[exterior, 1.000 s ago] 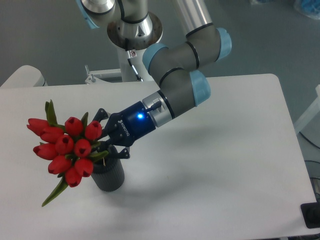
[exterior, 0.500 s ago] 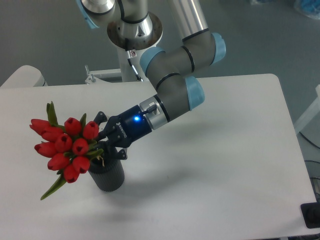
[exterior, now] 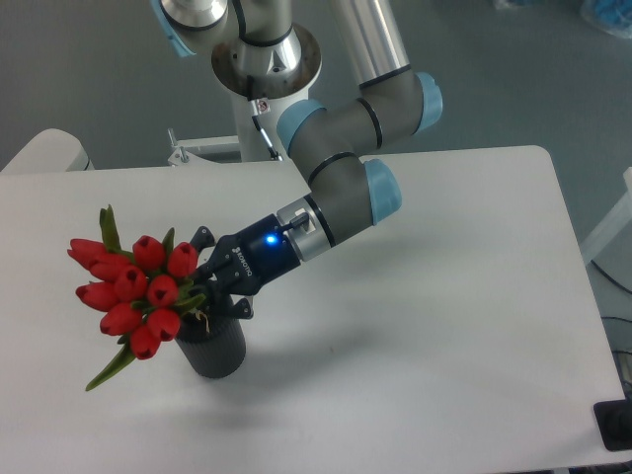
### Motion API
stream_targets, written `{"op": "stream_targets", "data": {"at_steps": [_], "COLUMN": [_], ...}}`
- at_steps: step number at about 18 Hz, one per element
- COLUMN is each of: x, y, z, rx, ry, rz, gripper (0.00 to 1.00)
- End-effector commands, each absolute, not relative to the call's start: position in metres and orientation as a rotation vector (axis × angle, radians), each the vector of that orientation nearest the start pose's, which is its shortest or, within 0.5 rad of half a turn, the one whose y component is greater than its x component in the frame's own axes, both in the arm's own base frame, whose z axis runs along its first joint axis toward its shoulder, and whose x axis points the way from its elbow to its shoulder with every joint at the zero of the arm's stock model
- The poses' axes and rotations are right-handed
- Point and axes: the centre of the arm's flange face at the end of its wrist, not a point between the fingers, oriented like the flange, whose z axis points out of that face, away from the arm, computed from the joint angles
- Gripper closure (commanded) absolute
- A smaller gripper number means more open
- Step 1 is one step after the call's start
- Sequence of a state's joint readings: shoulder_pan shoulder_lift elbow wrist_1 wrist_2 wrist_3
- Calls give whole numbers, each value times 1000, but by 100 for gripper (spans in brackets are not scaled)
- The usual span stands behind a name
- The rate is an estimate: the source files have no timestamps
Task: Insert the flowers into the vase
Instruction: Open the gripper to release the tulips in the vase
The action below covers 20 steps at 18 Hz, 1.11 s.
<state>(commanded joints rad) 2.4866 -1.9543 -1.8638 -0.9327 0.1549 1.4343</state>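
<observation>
I am looking down at my white table (exterior: 444, 296) from the fixed camera. My gripper (exterior: 200, 284) is clamped on the stems of the flowers (exterior: 133, 288), right where the stems come together under the red buds. The bunch leans out to the left side of the picture, tilted, not upright. I count about nine red buds (some hide behind others, so I am not sure). One green leaf (exterior: 109, 229) sticks up at the top of the bunch and another long leaf (exterior: 111, 367) hangs down at the bottom left.

The vase (exterior: 213, 348) stands upright on the table just under the gripper. It is dark grey with ribs on its side. The bottom of the stems sits right at the top of the vase, but the gripper and buds cover the hole, so I cannot tell how far in the stems are.

A small blue light (exterior: 271, 237) glows on the wrist behind the gripper. The arm (exterior: 341, 183) bends back up to its base (exterior: 265, 44) at the top of the picture.
</observation>
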Motion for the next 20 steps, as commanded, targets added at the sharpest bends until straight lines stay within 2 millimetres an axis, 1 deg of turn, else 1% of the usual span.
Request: {"op": "stream_targets", "data": {"at_steps": [1,2,5,8,11,13,15,18,19,20], "x": [-307,-308,-310,-311,-315,-318,-325,-335,-340,-342], "y": [527,527,525,525,521,517,512,504,500,499], "z": [291,290,288,280,279,276,275,274,274,273], "rx": [-1715,-1715,-1716,-1719,-1719,-1721,-1720,-1721,-1723,-1725], "ry": [421,420,414,405,397,384,380,362,349,337], "rz": [-615,-614,-613,-622,-616,-614,-598,-579,-575,-581], "gripper": [71,63,48,39,34,29,27,17,10,6]}}
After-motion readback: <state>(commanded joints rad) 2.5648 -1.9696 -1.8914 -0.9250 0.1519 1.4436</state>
